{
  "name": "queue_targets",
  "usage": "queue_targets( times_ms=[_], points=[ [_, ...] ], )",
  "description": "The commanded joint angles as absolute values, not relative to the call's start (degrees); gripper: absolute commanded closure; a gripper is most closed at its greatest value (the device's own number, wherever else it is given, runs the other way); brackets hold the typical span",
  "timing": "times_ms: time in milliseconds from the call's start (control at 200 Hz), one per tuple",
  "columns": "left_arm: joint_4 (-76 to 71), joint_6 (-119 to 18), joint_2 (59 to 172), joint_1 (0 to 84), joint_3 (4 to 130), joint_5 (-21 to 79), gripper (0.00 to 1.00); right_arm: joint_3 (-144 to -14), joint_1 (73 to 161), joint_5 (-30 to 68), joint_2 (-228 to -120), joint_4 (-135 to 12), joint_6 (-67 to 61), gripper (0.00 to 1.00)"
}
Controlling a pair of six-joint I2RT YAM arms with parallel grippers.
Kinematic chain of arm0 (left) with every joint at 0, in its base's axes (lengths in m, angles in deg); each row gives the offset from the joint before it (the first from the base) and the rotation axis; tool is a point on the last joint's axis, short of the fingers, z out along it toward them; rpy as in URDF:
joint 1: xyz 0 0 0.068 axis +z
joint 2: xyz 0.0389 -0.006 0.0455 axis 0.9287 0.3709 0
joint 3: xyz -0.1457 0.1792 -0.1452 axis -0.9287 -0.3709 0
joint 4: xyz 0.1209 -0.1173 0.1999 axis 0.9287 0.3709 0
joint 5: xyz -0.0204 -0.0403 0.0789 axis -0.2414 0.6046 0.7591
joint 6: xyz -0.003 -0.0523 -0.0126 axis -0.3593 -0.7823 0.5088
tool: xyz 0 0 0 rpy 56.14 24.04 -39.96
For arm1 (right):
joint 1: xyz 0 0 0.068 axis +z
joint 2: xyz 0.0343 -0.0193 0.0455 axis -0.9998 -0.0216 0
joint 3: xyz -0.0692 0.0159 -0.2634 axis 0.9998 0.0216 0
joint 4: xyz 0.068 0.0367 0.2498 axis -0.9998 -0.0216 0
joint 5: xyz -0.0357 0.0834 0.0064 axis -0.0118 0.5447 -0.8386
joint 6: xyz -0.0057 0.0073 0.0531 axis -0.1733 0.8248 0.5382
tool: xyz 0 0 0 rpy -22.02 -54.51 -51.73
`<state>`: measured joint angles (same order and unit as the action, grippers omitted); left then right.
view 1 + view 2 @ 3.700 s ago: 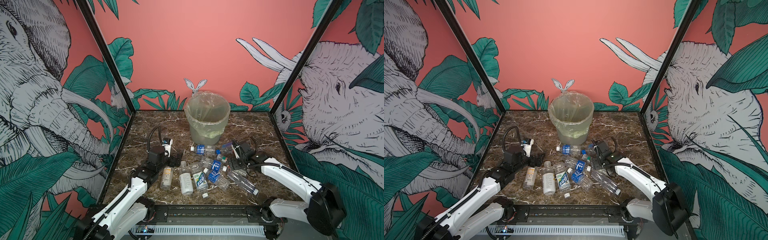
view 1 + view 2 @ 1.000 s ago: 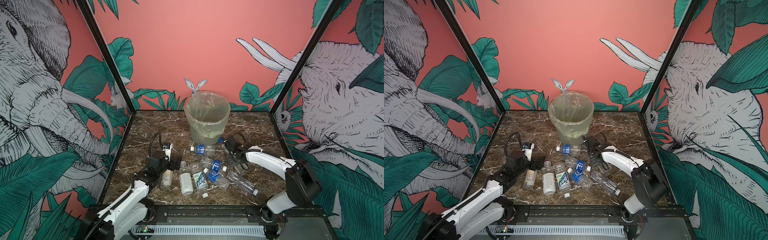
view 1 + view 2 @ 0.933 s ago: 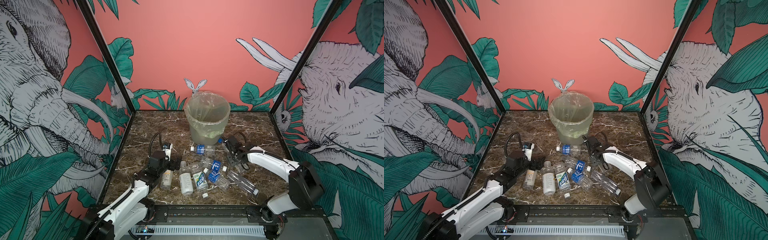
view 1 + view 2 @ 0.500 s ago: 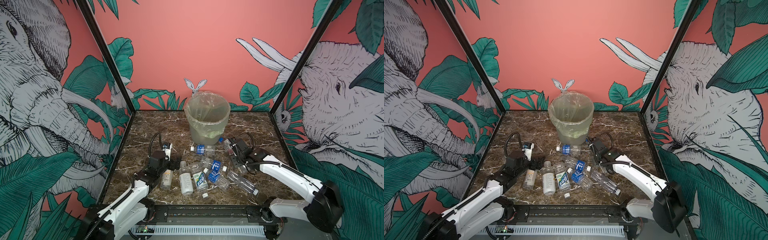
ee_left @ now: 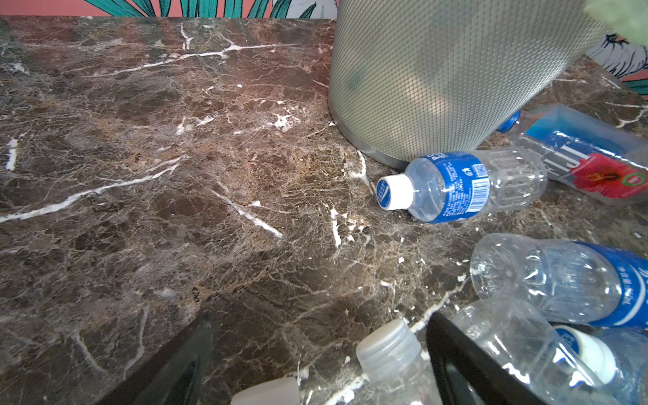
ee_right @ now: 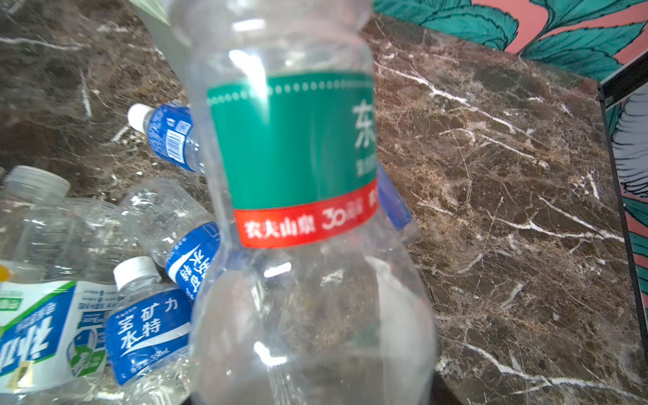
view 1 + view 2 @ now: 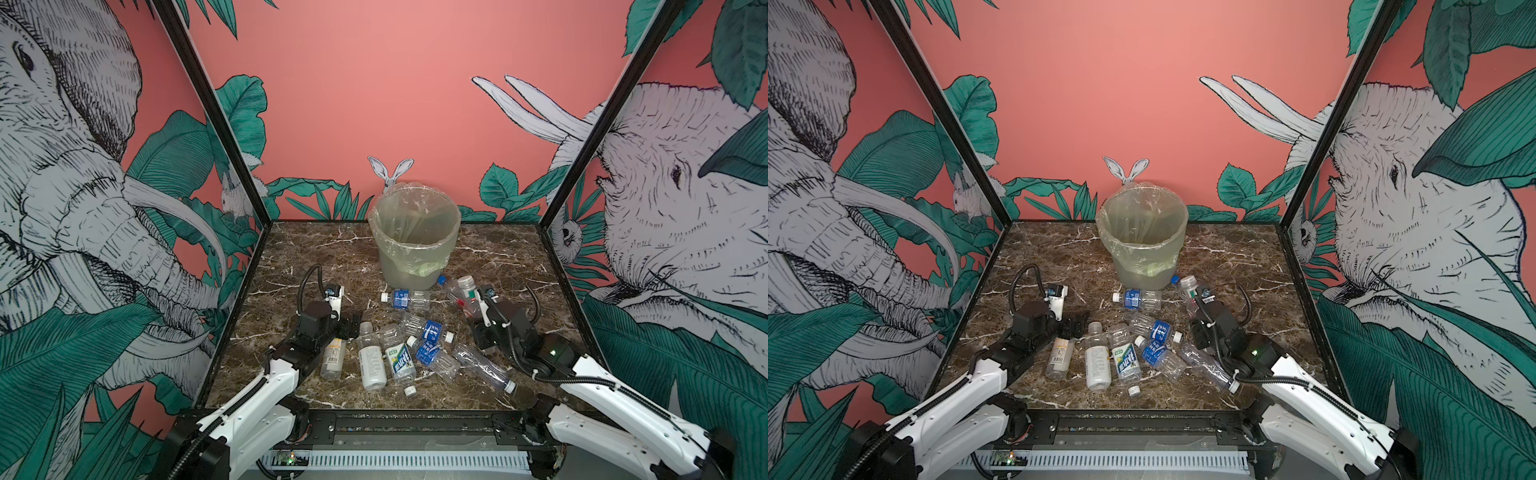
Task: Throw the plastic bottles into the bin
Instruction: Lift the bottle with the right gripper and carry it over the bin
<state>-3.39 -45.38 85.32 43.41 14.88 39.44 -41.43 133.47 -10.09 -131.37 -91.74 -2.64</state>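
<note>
Near bin (image 7: 409, 266), tilted green-label btl (image 7: 466, 291); bare marble (image 7: 519, 266) twd rt edge.

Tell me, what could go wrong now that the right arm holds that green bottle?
The thin green-labelled bottle looks squeezed in the right jaws; it could buckle and slip out on the lift.
The bin stands close by with a tall rim; a low swing could bump it.

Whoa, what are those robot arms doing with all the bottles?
They are clearing up into the bin. The right pincer grips a green-labelled bottle close to the bin. The left pincer hangs open over the other bottles, which lie scattered on the marble table, not yet binned.
</note>
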Motion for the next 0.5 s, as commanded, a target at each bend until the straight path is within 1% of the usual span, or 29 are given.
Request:
queue_targets(
  times_ms=[0,185,495],
  points=[
    [-5.38,-45.03,85.29,43.36,13.76,40.18,0.04,-40.99,135.48,-12.84,-127.0,-87.04,-1.79,0.47],
    [-5.58,-45.03,85.23,43.38,13.61,40.61,0.04,-42.47,137.93,-13.67,-122.99,-86.34,-3.04,0.47],
    [-4.9,-44.95,84.21,43.36,13.57,41.43,0.05,-50.36,139.91,-14.44,-124.15,-83.82,-6.76,0.47]
  ],
)
